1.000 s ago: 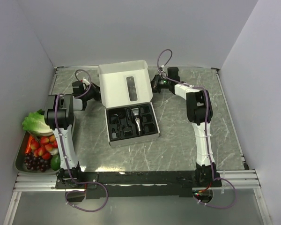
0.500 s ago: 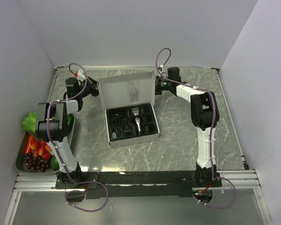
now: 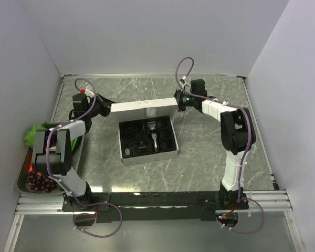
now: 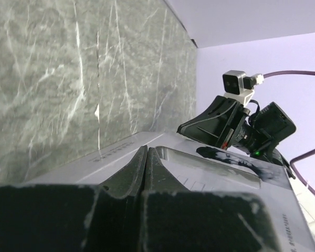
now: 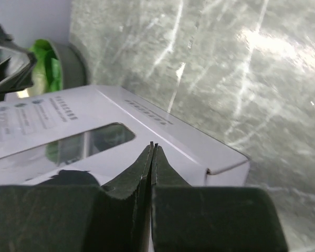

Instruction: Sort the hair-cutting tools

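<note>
I see the left jaws fully closed with nothing between them, tips at the left end of the white lid (image 3: 143, 108). The right jaws are the same: shut, empty, tips at the lid's right end near its corner. Lid stands tipped over the back of the box (image 3: 149, 156), edge-on from above. Hair clipper (image 3: 154, 134) lies in the black insert (image 3: 130, 137), centre pocket, box mid-worktop (image 3: 199, 152). Other pockets too dark to read. Fruit tray (image 3: 22, 178) sits at the left edge.
</note>
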Robot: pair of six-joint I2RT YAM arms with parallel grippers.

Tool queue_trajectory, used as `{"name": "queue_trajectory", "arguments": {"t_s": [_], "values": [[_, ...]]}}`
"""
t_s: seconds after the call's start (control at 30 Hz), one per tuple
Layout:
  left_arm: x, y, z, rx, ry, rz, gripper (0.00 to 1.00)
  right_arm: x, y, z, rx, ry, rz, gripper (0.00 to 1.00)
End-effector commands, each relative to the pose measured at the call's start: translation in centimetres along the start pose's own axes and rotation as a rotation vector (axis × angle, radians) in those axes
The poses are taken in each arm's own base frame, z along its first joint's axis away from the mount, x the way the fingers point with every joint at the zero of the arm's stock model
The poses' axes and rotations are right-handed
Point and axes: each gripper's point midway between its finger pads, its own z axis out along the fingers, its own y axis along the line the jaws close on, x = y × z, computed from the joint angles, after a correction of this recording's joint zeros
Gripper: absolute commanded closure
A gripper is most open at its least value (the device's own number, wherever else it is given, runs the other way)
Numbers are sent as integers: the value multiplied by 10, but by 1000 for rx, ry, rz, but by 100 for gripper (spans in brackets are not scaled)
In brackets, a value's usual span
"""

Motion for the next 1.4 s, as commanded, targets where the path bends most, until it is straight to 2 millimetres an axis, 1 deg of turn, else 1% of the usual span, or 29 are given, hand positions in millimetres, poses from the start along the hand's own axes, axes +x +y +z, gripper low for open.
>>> {"name": "queue_trajectory", "arguments": {"t_s": [0.0,0.07,0.1,0.13,0.17,0.2,0.23,0.27,0.3,0.33,0.37,0.43,0.47,0.73,0.97,1.03,1.37], "values": [[1,-3,-8,-36,-41,49,99,-4,10,-16,55,-49,-70,100],[-1,3,-14,-97,-75,40,99,-1,3,-20,105,-60,-61,100],[-4,5,-17,-121,-93,52,99,-4,3,-25,130,-79,-64,100],[-6,12,-24,-188,-123,40,99,-6,-7,-28,193,-104,-58,100],[-8,14,-27,-216,-140,42,99,-4,-11,-31,226,-105,-48,100],[-11,12,-33,-237,-156,55,99,-6,-12,-36,249,-122,-50,100],[-15,12,-37,-264,-177,59,99,-7,-22,-40,307,-141,-46,100],[-15,22,-43,-329,-190,47,99,-4,-25,-43,334,-144,-34,100],[-17,20,-48,-346,-205,64,99,-6,-26,-47,354,-159,-37,100],[-11,16,-46,-350,-194,78,99,-5,-32,-51,393,-170,-32,100],[-9,21,-50,-382,-194,74,99,-4,-34,-53,408,-176,-29,100],[-10,17,-54,-388,-202,91,99,-2,-35,-57,424,-179,-29,100],[-7,22,-57,-415,-191,87,99,-3,-35,-60,433,-189,-32,100],[8,20,-64,-420,-157,103,99,4,-29,-62,423,-163,-53,100],[20,20,-68,-409,-125,112,99,11,-14,-60,384,-147,-90,100],[24,23,-70,-419,-116,112,99,15,-10,-58,371,-137,-106,100],[37,13,-80,-383,-78,131,99,29,6,-58,367,-120,-164,100]]}}
